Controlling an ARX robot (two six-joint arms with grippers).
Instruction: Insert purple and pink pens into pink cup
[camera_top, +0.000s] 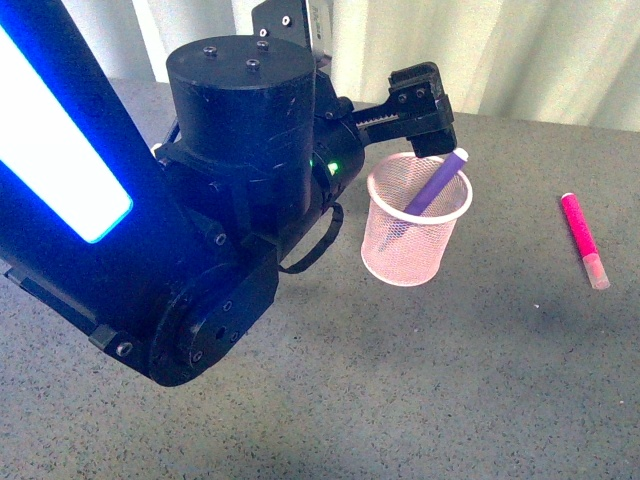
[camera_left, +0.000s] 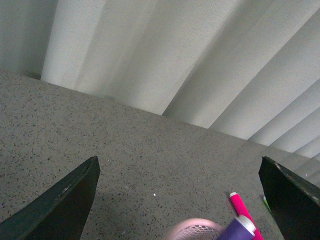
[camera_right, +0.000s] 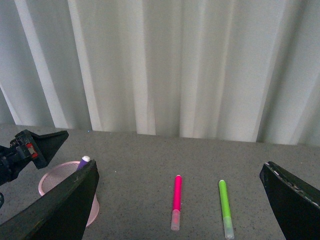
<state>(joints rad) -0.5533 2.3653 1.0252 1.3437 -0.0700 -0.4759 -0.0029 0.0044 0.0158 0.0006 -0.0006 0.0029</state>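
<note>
At the centre of the grey table (camera_top: 400, 380), a little toward 2 o'clock in the front view, stands the pink cup (camera_top: 415, 218), upright. The purple pen (camera_top: 437, 182) is already inside it, leaning so that its pale cap pokes over the rim toward 1 o'clock. The pink pen (camera_top: 582, 238) lies flat on the table at 3 o'clock from the cup, well apart from it, its clear cap pointing to about 5 o'clock. The left gripper (camera_left: 178, 165) hangs just above the cup's 12 o'clock edge, jaws spread wide with nothing between them. The right gripper (camera_right: 180, 167) is likewise spread and empty, raised clear of the table. A green-yellow marker (camera_right: 225, 207) lies near the pink pen, parallel to it, on the side away from the cup. Pale curtains (camera_right: 200, 65) close off the far edge.
</note>
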